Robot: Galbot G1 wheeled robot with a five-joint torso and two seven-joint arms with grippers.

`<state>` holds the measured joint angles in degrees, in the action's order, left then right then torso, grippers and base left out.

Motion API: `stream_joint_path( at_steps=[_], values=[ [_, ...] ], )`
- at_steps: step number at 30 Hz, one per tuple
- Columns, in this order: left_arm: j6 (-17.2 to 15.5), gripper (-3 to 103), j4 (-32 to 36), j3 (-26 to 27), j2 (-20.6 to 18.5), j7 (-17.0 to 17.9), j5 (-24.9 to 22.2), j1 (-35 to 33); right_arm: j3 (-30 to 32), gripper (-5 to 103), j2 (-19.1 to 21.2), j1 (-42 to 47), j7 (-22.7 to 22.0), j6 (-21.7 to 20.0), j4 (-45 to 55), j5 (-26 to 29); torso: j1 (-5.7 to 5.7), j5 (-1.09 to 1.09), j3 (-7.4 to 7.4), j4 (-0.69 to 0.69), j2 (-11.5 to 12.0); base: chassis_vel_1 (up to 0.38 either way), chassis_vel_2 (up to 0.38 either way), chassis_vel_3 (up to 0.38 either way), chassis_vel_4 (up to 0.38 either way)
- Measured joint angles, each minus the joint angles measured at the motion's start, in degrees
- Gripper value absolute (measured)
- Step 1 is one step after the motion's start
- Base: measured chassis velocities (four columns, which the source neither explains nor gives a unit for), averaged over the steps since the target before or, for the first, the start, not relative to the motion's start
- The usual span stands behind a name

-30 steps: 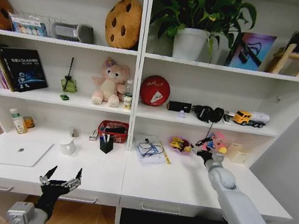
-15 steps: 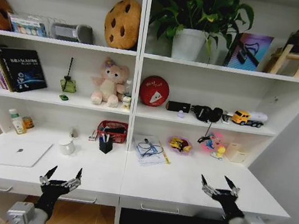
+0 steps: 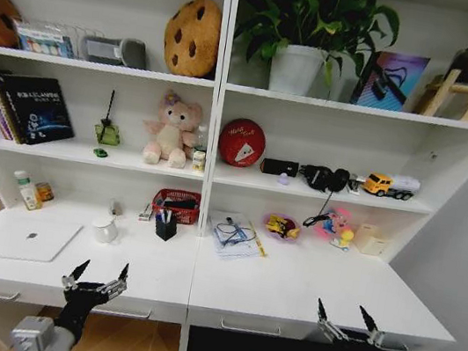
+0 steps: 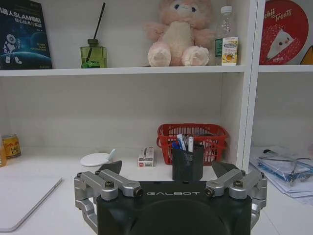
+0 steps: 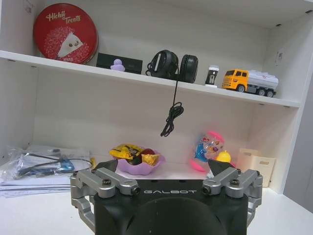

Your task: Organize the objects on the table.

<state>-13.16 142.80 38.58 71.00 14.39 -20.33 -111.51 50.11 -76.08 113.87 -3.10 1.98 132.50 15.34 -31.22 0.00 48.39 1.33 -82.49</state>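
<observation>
Both pincers are held spread and empty just off the front edge of the long white table (image 3: 287, 291): the left pincer (image 3: 95, 279) below the left half, the right pincer (image 3: 349, 325) below the right half. A flat silver laptop (image 3: 28, 237) lies near the front-left corner. A white mug (image 3: 105, 227) and a black pen cup (image 3: 166, 226) stand farther back, leaving the front strip bare.
</observation>
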Motion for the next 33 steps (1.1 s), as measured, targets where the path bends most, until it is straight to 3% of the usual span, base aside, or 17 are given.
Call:
stream_joint_path(
  at_steps=[17, 29, 33],
  values=[
    [0.0, 100, 0.0, 0.0, 0.0, 0.0, 0.0, 0.0, -0.2, 100, 0.2, -0.4, 0.0, -0.3, -0.4, 0.3, 0.00, 0.01, 0.01, 0.01, 0.0, 0.054, 0.056, -0.052, -0.054],
    [0.0, 100, 0.0, 0.0, 0.0, 0.0, 0.0, 0.0, -0.3, 100, 0.2, -0.5, -0.1, -0.3, -0.4, 0.4, -0.02, -0.04, 0.00, 0.01, 0.0, 0.227, 0.241, -0.252, -0.240],
    [0.0, 100, 0.0, 0.0, 0.0, 0.0, 0.0, 0.0, -0.3, 100, 0.2, -0.5, -0.1, -0.4, -0.5, 0.4, -0.01, 0.04, 0.00, 0.01, 0.0, 0.338, 0.342, -0.344, -0.322]
  ],
)
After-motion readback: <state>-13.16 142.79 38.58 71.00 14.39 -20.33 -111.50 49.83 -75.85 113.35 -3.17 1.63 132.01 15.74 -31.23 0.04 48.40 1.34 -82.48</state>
